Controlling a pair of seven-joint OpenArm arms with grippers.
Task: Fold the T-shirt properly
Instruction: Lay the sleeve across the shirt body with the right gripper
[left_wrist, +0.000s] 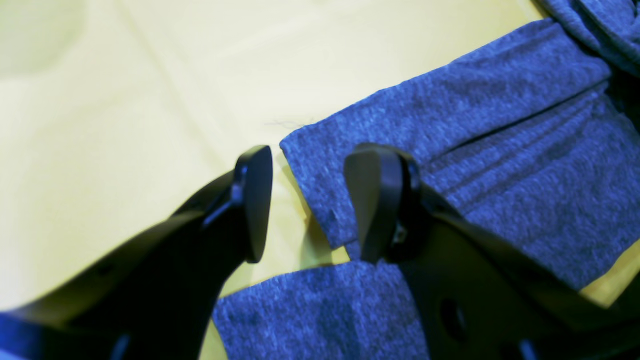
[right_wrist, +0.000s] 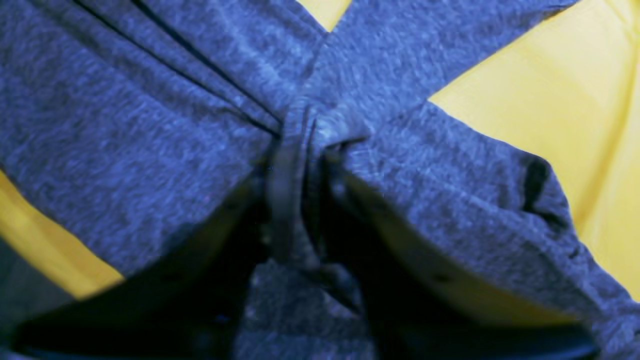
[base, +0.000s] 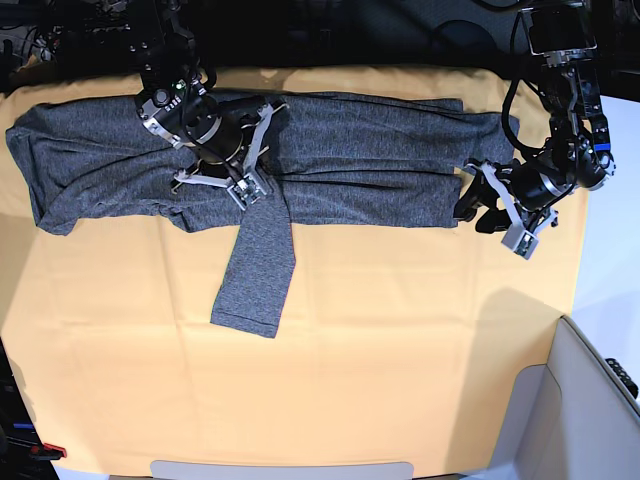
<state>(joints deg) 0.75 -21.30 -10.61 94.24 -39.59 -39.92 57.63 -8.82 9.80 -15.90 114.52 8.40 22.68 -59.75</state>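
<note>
Across the yellow worktop (base: 330, 380) the T-shirt (base: 370, 160) lies spread, one sleeve (base: 255, 270) hanging toward us. Right gripper (right_wrist: 300, 165) pinches bunched fabric, prob. loosening; let go flat w/o dragging. Left gripper (left_wrist: 310, 205) gapes empty, straddling the hem corner.

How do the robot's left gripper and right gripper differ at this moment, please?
The left gripper stands open with nothing between its jaws; the right gripper has a bunched fold of the heathered dark grey knit T-shirt between its fingers. The left hovers at the shirt's end edge, partly over the yellow table cloth; the right sits over the shirt's body. Both are black.
</note>
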